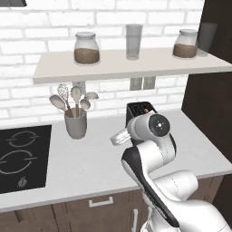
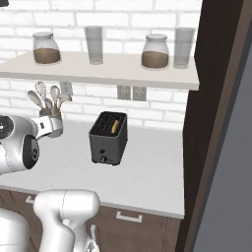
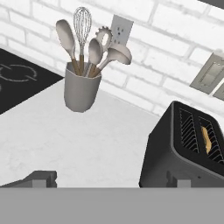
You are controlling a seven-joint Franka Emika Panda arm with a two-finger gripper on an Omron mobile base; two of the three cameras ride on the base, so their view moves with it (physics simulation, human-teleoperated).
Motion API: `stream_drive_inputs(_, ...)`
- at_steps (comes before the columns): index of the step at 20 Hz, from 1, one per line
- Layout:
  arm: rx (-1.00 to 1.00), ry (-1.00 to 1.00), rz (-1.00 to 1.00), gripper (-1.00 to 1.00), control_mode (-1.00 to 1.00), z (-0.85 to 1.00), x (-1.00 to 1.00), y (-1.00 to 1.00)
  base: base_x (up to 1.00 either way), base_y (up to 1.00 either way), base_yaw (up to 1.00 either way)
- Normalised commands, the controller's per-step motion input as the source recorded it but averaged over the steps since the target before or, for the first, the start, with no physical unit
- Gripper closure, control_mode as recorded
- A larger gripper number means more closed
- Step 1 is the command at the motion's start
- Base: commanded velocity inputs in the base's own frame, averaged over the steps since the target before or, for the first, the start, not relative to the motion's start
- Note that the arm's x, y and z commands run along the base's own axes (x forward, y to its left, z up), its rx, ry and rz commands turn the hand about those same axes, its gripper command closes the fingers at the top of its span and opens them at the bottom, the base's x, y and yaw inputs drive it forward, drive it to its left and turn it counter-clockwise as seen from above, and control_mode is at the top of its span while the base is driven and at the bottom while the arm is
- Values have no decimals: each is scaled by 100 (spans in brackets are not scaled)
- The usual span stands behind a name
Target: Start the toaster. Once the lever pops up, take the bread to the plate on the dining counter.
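Dark grey and boxy with rounded edges, the toaster [image 2: 109, 138] stands on the white surface [image 2: 147, 172] below the pale shelf [image 2: 108, 69], near the dark tall cabinet wall at its right; no brand, label or lettering can be read on it, or on anything else around it. Its top has two long slots, and the bread [image 2: 115, 126], a pale tan slice with a darker crust edge, sits low in the slot farther from the utensil holder [image 3: 80, 89], only its upper edge showing. On the toaster's narrow front face, low down, a small silvery control [image 2: 104, 159] is visible; whether the lever is up or down cannot be told. Left of the toaster stands the grey utensil holder, filled with spoons and a whisk, well apart from it, and farther left of the toaster a black cooktop [image 1: 20, 156] is set into the surface. Behind the toaster, wall outlets [image 2: 130, 92] sit on the white brick wall. On the shelf above the toaster are two glass jars with brown contents and two empty glasses. The pincer [image 3: 111, 178] hangs in front of the toaster, between it and the utensil holder, its two dark fingertips [image 3: 41, 178] spread wide with nothing between them and not touching the toaster.
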Motion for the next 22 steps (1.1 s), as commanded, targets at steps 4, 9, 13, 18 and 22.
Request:
stream_drive_inputs(4,0,0,0,-100,-100,0,0,0,0,0,0)
stream_drive_inputs(9,0,0,0,-100,-100,0,0,0,0,0,0)
stream_drive_inputs(13,0,0,0,-100,-100,0,0,0,0,0,0)
stream_drive_inputs(18,0,0,0,-100,-100,0,0,0,0,0,0)
stream_drive_inputs(22,0,0,0,-100,-100,0,0,0,0,0,0)
